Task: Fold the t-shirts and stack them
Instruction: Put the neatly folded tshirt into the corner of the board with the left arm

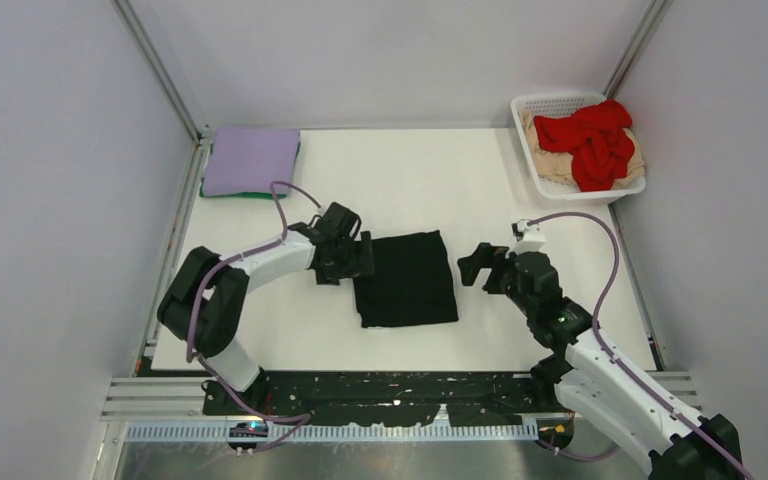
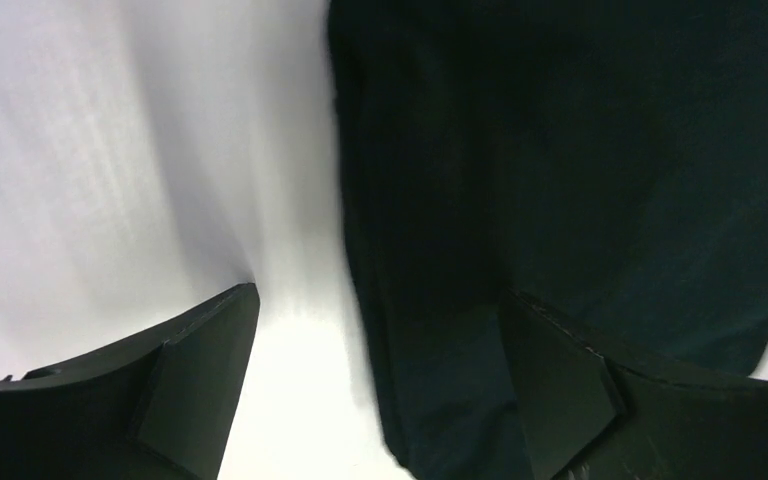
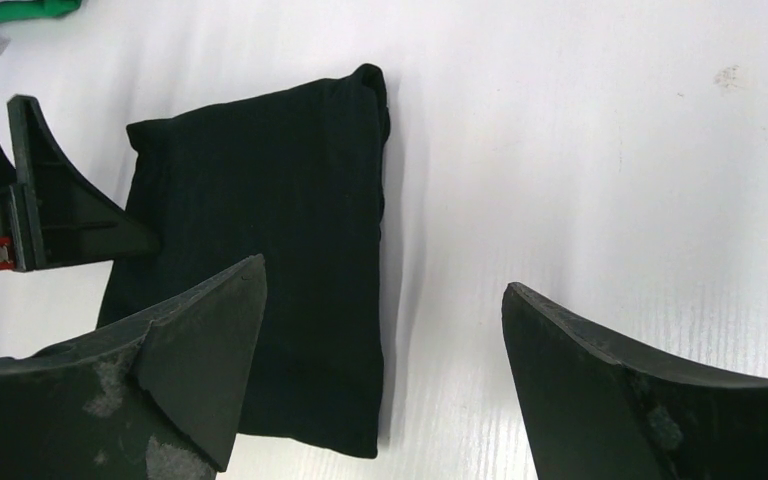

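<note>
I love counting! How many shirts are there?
5: folded black fabric shirt mid-table; folded lavender shirt atop green one, far left corner; crumpled red shirt over beige one in white plastic lattice basket. More may hide underneath.

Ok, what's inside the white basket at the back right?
In the basket, a crumpled red t-shirt lies on top of a beige t-shirt, which shows only at the left and right sides. The floor of the basket, and anything lower down, is covered.
</note>
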